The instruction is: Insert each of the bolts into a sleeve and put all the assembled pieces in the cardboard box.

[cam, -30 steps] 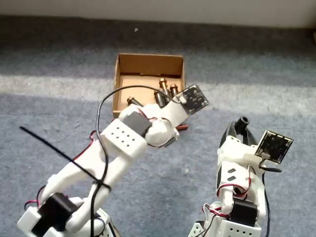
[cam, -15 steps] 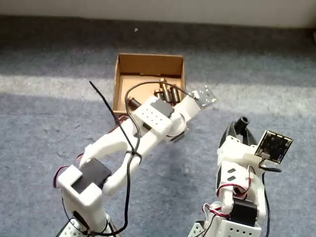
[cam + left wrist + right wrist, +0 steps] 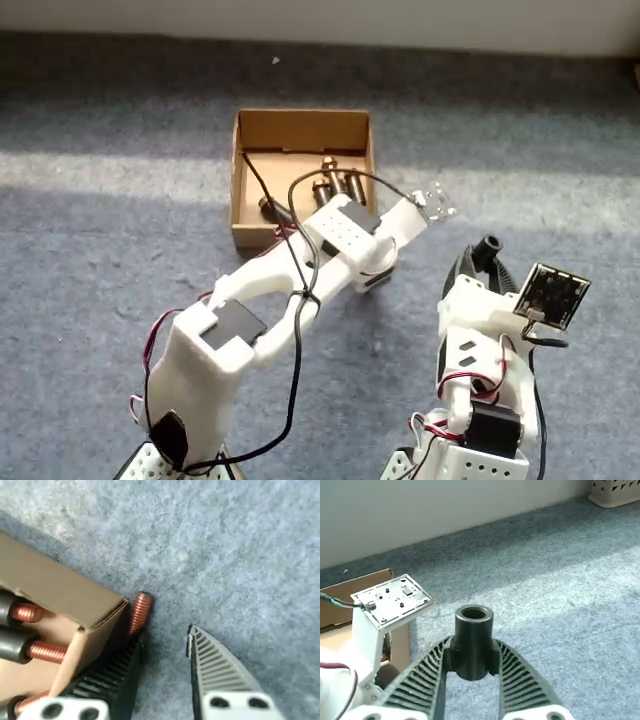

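Observation:
The cardboard box (image 3: 300,121) lies on the carpet and holds several assembled pieces (image 3: 336,186), black sleeves with copper bolts (image 3: 44,651) in them. A loose copper bolt (image 3: 139,611) rests on the carpet just outside a box corner (image 3: 102,611). My left gripper (image 3: 165,639) is open above the carpet beside that corner, and its black finger (image 3: 125,667) lies right against the bolt. My right gripper (image 3: 471,652) is shut on a black sleeve (image 3: 473,639), holding it upright with the hole facing up (image 3: 490,246), to the right of the box.
The left arm's body (image 3: 300,280) stretches over the carpet to the box's front right corner, its camera board (image 3: 391,600) beside the box. Bare grey carpet (image 3: 120,260) surrounds the box. A pale wall (image 3: 320,20) runs along the far edge.
The left arm has stretched forward and swung right, so its wrist went from the box's front edge to past the front right corner. The right arm and its sleeve have not moved.

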